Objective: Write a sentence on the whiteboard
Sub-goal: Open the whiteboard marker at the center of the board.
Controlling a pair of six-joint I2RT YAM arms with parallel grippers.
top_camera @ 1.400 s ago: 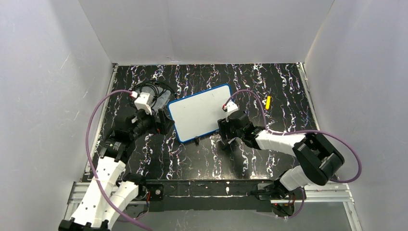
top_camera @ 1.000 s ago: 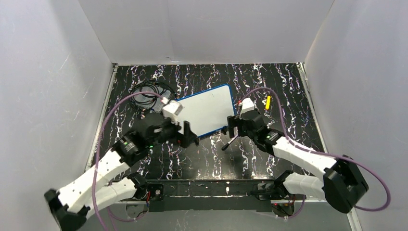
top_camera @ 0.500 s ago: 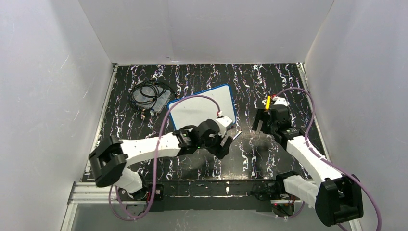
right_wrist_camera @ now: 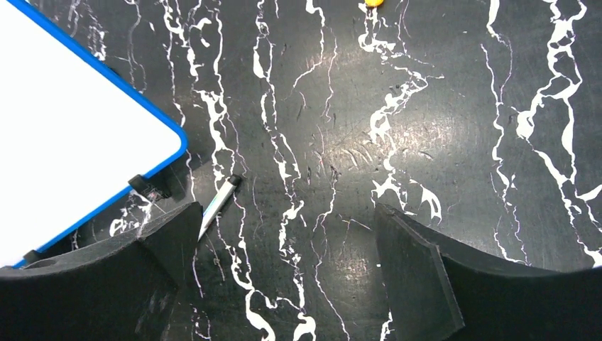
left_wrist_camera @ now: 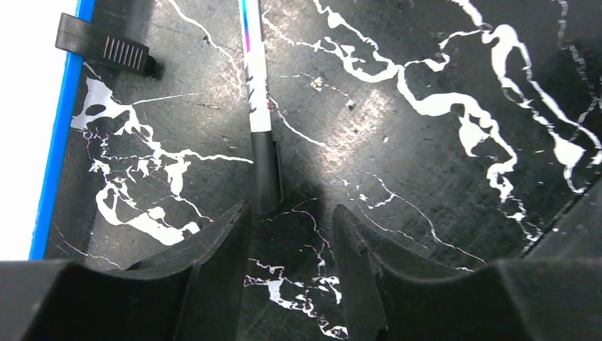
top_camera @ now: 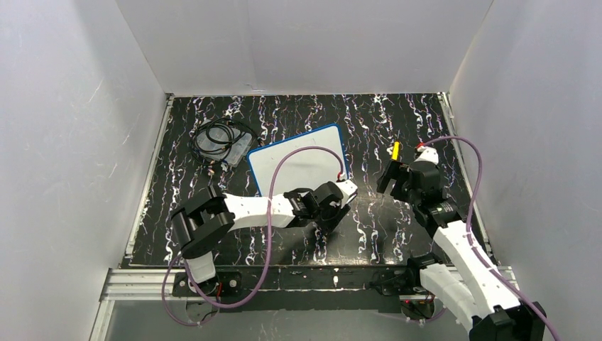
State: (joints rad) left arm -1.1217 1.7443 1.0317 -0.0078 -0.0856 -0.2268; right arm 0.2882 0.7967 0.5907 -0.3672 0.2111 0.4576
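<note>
The whiteboard (top_camera: 294,167), white with a thin blue rim, lies flat and tilted on the black marbled table; I see no sentence on it. A white marker (left_wrist_camera: 254,78) with a black end lies on the table just off the board's near right corner, also in the right wrist view as marker (right_wrist_camera: 216,202). My left gripper (top_camera: 335,213) hangs low over it. In the left wrist view the left gripper (left_wrist_camera: 292,209) has its jaws partly apart with only table between them, and the marker's black end sits just beyond the left fingertip. My right gripper (top_camera: 392,183) stands wide open and empty, right of the board.
A small yellow object (top_camera: 395,150) lies beyond the right gripper. A coil of black cable (top_camera: 220,137) sits at the board's far left. A black clip (left_wrist_camera: 106,48) pokes out from the board's blue rim (left_wrist_camera: 64,142). White walls enclose the table.
My left arm has swung from the board's left side across to its near right corner, over the marker, and its jaws have narrowed. My right arm has pulled back rightward, toward the yellow object.
</note>
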